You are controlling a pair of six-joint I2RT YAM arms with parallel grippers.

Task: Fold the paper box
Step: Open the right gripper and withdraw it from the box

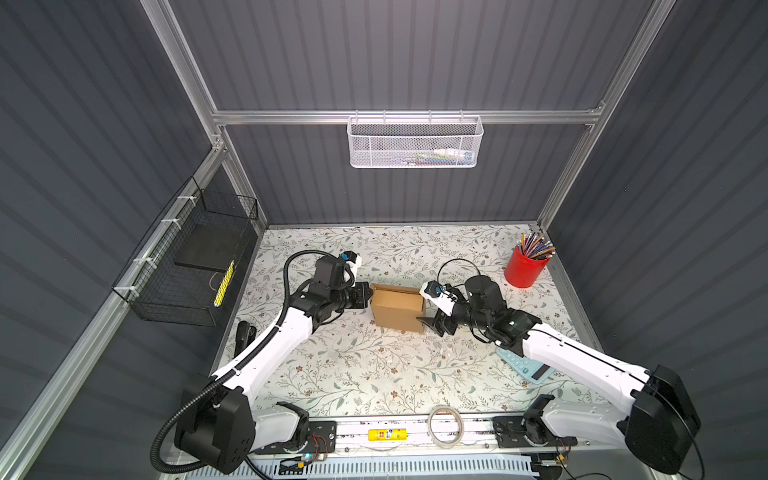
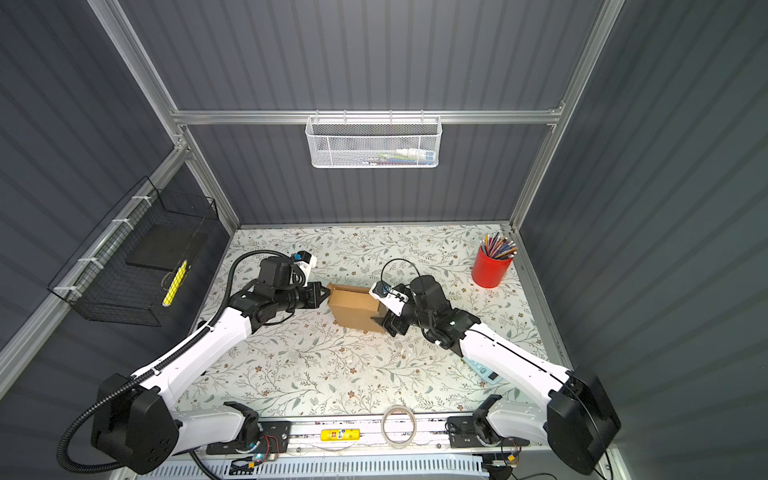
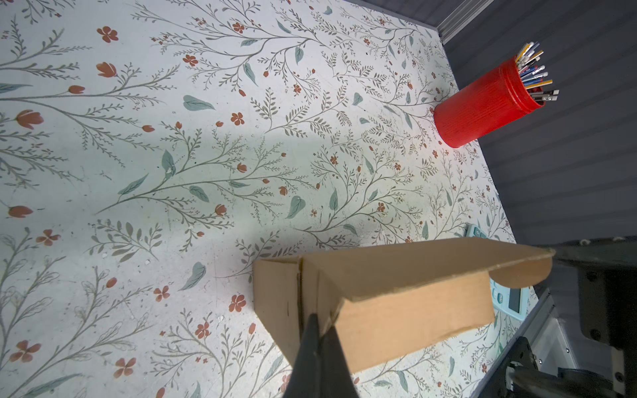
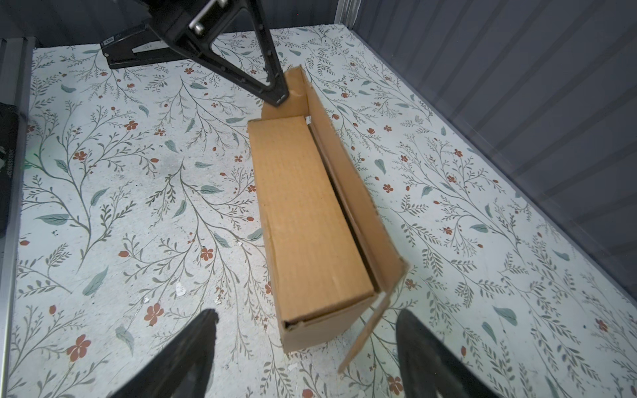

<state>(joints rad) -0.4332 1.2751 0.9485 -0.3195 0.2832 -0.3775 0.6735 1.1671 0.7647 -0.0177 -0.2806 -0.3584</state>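
Note:
The paper box (image 1: 397, 309) (image 2: 355, 309) is plain brown cardboard, standing mid-table as a narrow folded shell. Its long lid flap (image 4: 355, 206) stands up along the far side, and a small tab (image 4: 365, 330) hangs loose at the right end. My left gripper (image 1: 368, 296) (image 2: 326, 295) (image 3: 315, 322) is shut, its tip touching the upright side flap (image 4: 293, 93) at the box's left end (image 3: 275, 303). My right gripper (image 1: 430, 311) (image 2: 384, 311) (image 4: 306, 315) is open at the box's right end, its fingers (image 4: 193, 348) wide on either side and not touching it.
A red pencil cup (image 1: 524, 270) (image 3: 482, 106) stands at the back right. A pale blue calculator (image 1: 525, 365) lies partly under the right arm. A tape roll (image 1: 445, 426) sits on the front rail and a black stapler (image 1: 243, 334) at the left edge. A black wire basket (image 1: 191, 266) hangs on the left wall.

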